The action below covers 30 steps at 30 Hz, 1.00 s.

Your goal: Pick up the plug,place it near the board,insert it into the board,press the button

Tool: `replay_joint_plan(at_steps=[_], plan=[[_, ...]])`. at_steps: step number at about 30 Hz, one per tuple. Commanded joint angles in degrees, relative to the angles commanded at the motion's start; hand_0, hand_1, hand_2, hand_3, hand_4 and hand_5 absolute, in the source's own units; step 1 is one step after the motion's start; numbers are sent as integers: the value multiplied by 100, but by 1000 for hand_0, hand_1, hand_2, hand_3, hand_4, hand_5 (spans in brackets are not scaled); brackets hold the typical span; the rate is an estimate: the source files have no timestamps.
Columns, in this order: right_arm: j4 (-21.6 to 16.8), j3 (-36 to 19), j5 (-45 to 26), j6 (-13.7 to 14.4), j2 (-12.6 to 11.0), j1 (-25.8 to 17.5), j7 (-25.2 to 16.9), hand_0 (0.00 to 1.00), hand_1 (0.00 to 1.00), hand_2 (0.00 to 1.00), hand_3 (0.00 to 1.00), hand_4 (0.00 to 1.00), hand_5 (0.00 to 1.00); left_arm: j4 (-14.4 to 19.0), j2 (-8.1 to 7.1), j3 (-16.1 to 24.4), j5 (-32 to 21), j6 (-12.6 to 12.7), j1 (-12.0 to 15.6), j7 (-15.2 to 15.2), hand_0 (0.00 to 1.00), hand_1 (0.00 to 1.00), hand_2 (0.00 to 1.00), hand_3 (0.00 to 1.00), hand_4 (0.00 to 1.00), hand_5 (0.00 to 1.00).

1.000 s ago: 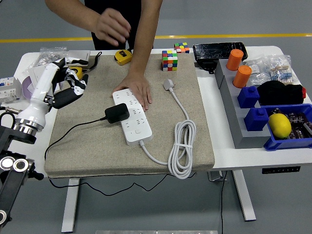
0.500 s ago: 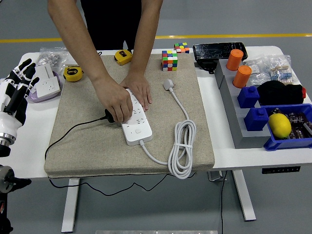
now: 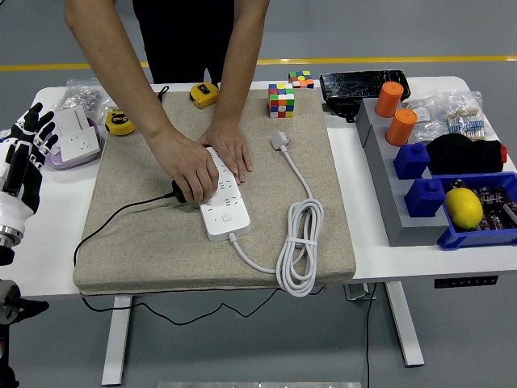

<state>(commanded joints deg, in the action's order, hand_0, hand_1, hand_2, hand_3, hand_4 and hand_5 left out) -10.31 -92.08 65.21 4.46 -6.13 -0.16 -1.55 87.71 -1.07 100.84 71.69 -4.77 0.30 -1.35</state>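
Since the earlier frame little has moved: the left hand (image 3: 20, 162) has been drawn slightly further toward the left edge, and the coiled white cord (image 3: 299, 246) has shifted a little. The left hand is held upright beside the mat (image 3: 145, 242), its fingers (image 3: 32, 121) spread and holding nothing. The black plug (image 3: 179, 194) is covered by a person's hand (image 3: 190, 171) at the board (image 3: 222, 206), on the mat over the surface (image 3: 48, 259). The person's other hand (image 3: 230, 149) is pressed flat on the board's far end.
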Motion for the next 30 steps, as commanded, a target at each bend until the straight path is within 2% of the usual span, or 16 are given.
replay_joint_plan(at_steps=[4,5,10,11,16,17,22,23,28,29,30], plan=[[0,5,6,0,10,-13,19,925,878,824,798,998,998,18,-12,-12,318,-38,-36,4,920,937,887,892,969,783],[0,3,13,0,9,-11,22,926,878,824,798,998,998,28,-18,-17,422,-58,-42,17,908,925,870,875,965,739],[0,16,5,-5,-13,15,-1,926,878,824,798,998,998,37,-20,-6,632,-115,-35,49,908,925,870,875,965,739],[0,15,3,-4,-17,18,-1,925,878,824,798,998,998,38,-21,-7,672,-121,-34,56,904,923,866,872,970,658],[0,32,-18,-6,-23,10,6,925,878,824,798,998,998,43,-24,-1,807,-143,-35,70,904,923,866,872,970,658],[0,36,-20,-7,-23,7,8,924,878,824,798,998,998,46,-25,1,826,-148,-36,72,891,919,864,864,981,519],[0,30,-18,-8,-9,-8,13,924,878,824,798,998,998,59,-38,-19,969,-138,-24,85,891,919,864,864,981,519],[0,23,-10,-8,-6,-9,11,924,878,824,798,998,998,67,-37,-25,1023,-136,-32,85,837,883,846,841,976,447],[0,6,-12,-2,-24,-1,-2,924,878,824,798,998,998,67,-42,-62,1225,-142,-42,93,837,883,846,841,976,447],[0,6,-16,-1,-24,-2,-2,925,878,824,798,998,998,67,-47,-65,1255,-141,-44,94,838,875,828,837,979,407],[0,4,-20,-1,-23,-4,1,925,878,824,798,998,998,70,-53,-69,1284,-140,-48,94,838,875,828,837,979,407]])
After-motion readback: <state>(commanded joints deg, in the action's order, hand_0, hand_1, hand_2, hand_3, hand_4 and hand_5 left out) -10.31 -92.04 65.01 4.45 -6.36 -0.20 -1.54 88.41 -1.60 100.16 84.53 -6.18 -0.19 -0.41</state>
